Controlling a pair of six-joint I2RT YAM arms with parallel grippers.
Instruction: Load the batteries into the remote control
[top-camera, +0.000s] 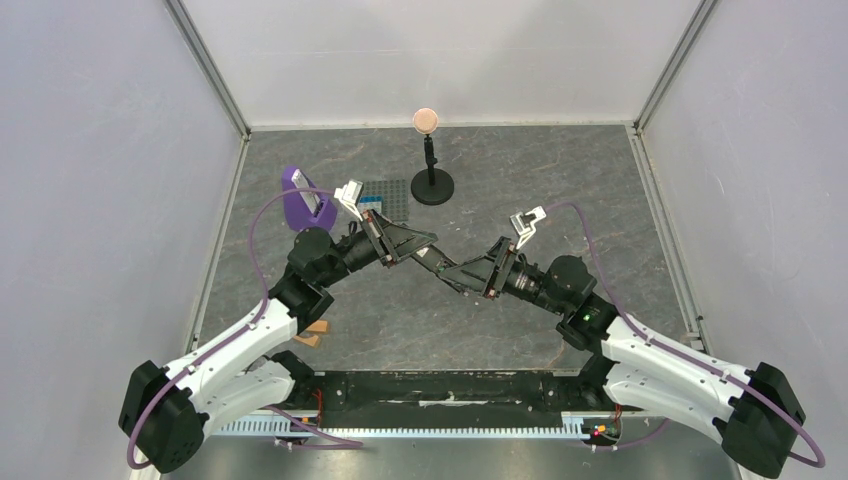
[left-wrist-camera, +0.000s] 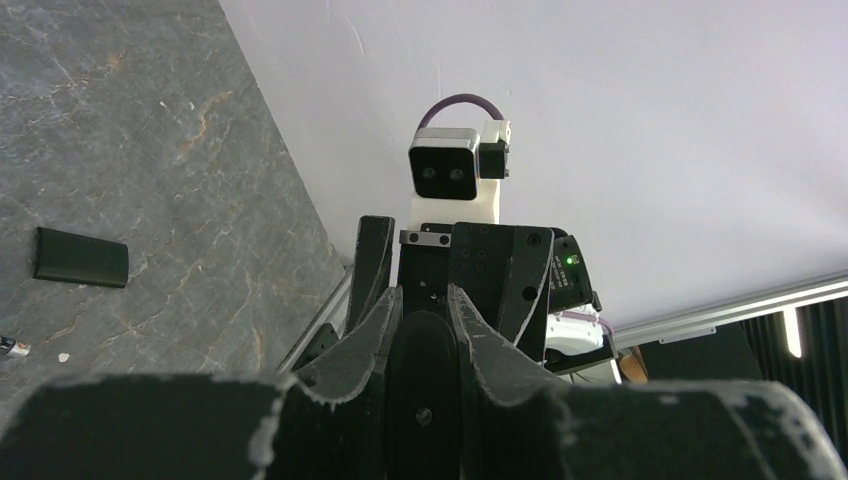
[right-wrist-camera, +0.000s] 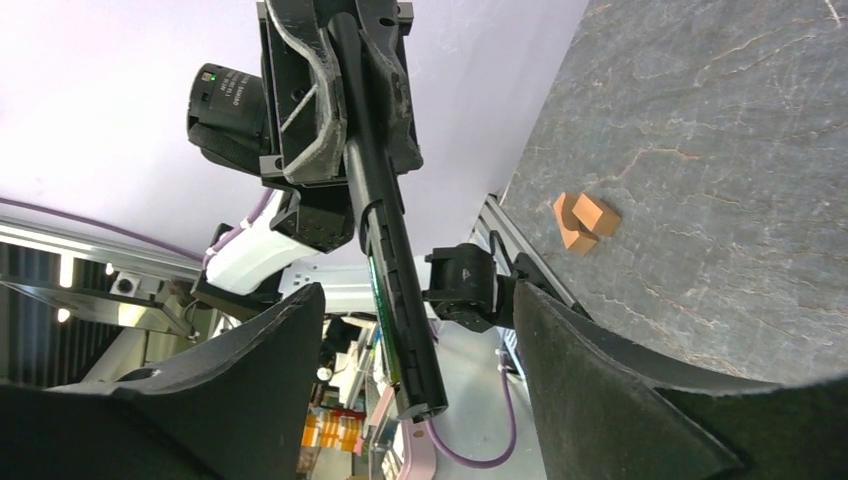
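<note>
My left gripper (right-wrist-camera: 350, 150) is clamped on one end of the remote control (right-wrist-camera: 385, 250), whose free end reaches between the spread, empty fingers of my right gripper (right-wrist-camera: 415, 310); the bar looks light, stiff and slick, so I'd pinch its long edges.

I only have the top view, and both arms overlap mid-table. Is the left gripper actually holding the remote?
Observer: Yes; the right wrist view shows the left gripper shut on the remote control.
Operator: Has the right gripper got it too?
Observer: No; its fingers stand open either side of the remote's free end, not touching.
Operator: Any battery in?
Observer: A thin green strip shows along the remote; possibly the green battery, I cannot tell.
</note>
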